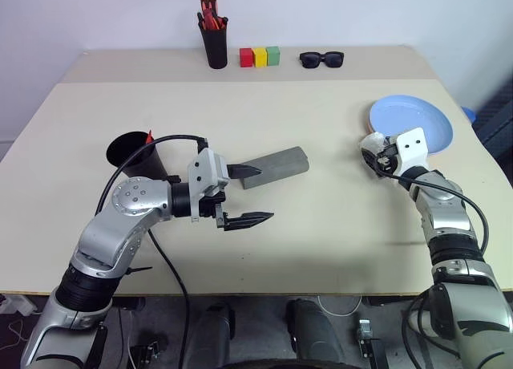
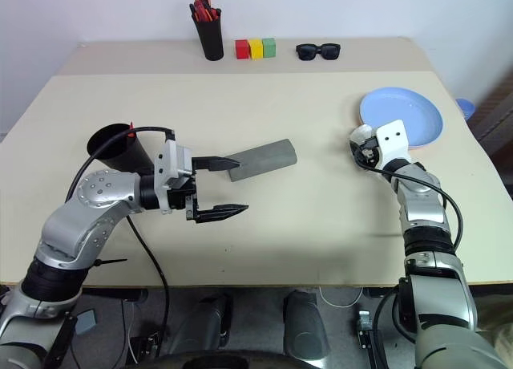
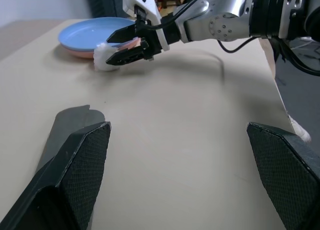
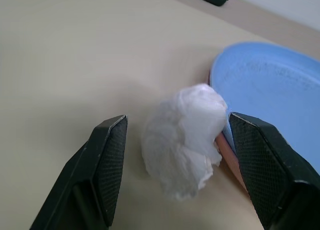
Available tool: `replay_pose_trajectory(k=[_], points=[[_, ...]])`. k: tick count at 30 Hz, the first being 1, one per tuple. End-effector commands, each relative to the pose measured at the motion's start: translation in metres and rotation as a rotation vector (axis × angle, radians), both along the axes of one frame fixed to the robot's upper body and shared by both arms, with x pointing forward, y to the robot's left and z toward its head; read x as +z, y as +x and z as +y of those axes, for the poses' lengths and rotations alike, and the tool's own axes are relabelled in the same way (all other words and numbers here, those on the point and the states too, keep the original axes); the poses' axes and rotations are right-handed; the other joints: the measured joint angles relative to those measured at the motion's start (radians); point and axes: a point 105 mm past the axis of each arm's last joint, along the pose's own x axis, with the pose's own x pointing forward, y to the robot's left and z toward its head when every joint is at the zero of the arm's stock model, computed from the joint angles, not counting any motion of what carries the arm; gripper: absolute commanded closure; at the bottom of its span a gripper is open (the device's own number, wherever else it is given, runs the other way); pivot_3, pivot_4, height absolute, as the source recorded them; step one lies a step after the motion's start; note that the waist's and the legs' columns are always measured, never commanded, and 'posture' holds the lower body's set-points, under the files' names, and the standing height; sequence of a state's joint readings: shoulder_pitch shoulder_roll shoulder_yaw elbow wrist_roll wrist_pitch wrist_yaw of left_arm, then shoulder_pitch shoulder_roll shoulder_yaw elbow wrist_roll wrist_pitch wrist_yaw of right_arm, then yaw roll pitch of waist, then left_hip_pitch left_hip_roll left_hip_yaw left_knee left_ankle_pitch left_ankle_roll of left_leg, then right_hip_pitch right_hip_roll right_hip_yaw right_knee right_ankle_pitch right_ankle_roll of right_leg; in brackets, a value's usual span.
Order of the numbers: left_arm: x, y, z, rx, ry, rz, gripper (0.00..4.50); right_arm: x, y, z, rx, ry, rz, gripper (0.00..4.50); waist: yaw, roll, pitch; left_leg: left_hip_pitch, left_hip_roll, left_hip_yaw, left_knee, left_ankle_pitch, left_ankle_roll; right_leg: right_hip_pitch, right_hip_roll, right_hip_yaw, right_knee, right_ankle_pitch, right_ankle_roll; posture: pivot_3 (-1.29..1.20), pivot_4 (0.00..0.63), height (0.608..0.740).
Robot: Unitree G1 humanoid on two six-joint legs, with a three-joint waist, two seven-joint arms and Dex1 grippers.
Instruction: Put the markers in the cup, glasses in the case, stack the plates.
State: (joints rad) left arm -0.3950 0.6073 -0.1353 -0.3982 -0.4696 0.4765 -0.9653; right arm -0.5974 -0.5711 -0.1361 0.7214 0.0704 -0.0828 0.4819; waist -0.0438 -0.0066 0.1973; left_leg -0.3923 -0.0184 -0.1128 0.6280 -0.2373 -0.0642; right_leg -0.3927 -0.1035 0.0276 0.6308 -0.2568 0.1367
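your plates [image 3: 95, 35] are stacked, blue on pink, at the tabletop's right. the case [image 1: 276, 166] lies shut mid-tabletop, the cup [image 1: 132, 154] left. both tools, left [image 1: 244, 194] and right [image 4: 175, 160], stand apart; right straddles a tissue wad [image 4: 185, 135].

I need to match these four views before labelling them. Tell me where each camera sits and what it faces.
Left eye: head, looking down at the table; both arms, left claw open.
Right eye: same stereo pair, same scene.
Left wrist: faces across to the blue plate and right claw; own fingers below.
Right wrist: faces a crumpled white tissue beside the plates, between its open fingers.
Both wrist views share tissue and blue plate.
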Motion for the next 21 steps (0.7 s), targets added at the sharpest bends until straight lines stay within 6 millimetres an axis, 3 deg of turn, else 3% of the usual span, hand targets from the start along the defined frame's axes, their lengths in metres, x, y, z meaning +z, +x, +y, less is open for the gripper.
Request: replay_pose_trajectory(k=[1, 2, 4, 6, 9, 10, 18, 21], points=[[0.01, -0.005, 0.0, -0.009, -0.011, -0.041, 0.0, 0.009, 0.005, 0.003, 0.013, -0.036, -0.039, 1.23, 0.0, 0.0, 0.0, 0.0, 0.0, 0.0, 0.0, 0.0, 0.0, 0.0, 0.0, 0.0, 0.0, 0.0, 0.0, 0.0, 0.15, 0.74], [0.01, -0.005, 0.0, -0.007, -0.012, -0.041, 0.0, 0.01, 0.006, 0.003, 0.01, -0.036, -0.04, 1.23, 0.0, 0.0, 0.0, 0.0, 0.0, 0.0, 0.0, 0.0, 0.0, 0.0, 0.0, 0.0, 0.0, 0.0, 0.0, 0.0, 0.15, 0.74], [0.01, -0.005, 0.0, -0.004, -0.011, -0.041, 0.0, 0.01, 0.008, 0.002, 0.002, -0.035, -0.041, 1.78, -0.001, 0.0, 0.0, 0.0, 0.0, 0.0, 0.0, 0.0, 0.0, 0.0, 0.0, 0.0, 0.0, 0.0, 0.0, 0.0, 0.15, 0.74], [0.01, -0.005, 0.001, -0.001, -0.011, -0.042, 0.0, 0.009, 0.009, 0.002, 0.001, -0.036, -0.04, 2.63, -0.001, 0.0, 0.0, 0.0, 0.0, 0.0, 0.0, 0.0, 0.0, 0.0, 0.0, 0.0, 0.0, 0.0, 0.0, 0.0, 0.15, 0.74], [0.01, -0.005, 0.001, 0.004, -0.011, -0.042, 0.0, 0.01, 0.01, 0.003, 0.002, -0.042, -0.047, 4.28, -0.001, 0.0, 0.0, 0.0, 0.0, 0.0, 0.0, 0.0, 0.0, 0.0, 0.0, 0.0, 0.0, 0.0, 0.0, 0.0, 0.15, 0.74], [0.01, -0.005, 0.001, 0.005, -0.012, -0.042, 0.0, 0.011, 0.011, 0.003, 0.001, -0.044, -0.052, 4.47, -0.001, 0.0, 0.0, 0.0, 0.0, 0.0, 0.0, 0.0, 0.0, 0.0, 0.0, 0.0, 0.0, 0.0, 0.0, 0.0, 0.15, 0.74], [0.01, -0.005, 0.0, 0.016, -0.024, -0.036, 0.0, 0.034, 0.013, -0.004, -0.038, -0.033, -0.137, 4.47, 0.0, 0.0, 0.0, 0.0, 0.0, 0.0, 0.0, 0.0, 0.0, 0.0, 0.0, 0.0, 0.0, 0.0, 0.0, 0.0, 0.15, 0.74], [0.01, -0.004, -0.001, 0.018, -0.032, -0.034, 0.0, 0.048, 0.017, -0.018, -0.103, -0.042, -0.174, 4.47, -0.002, 0.0, 0.0, 0.0, 0.0, 0.0, 0.0, 0.0, 0.0, 0.0, 0.0, 0.0, 0.0, 0.0, 0.0, 0.0, 0.15, 0.74]])
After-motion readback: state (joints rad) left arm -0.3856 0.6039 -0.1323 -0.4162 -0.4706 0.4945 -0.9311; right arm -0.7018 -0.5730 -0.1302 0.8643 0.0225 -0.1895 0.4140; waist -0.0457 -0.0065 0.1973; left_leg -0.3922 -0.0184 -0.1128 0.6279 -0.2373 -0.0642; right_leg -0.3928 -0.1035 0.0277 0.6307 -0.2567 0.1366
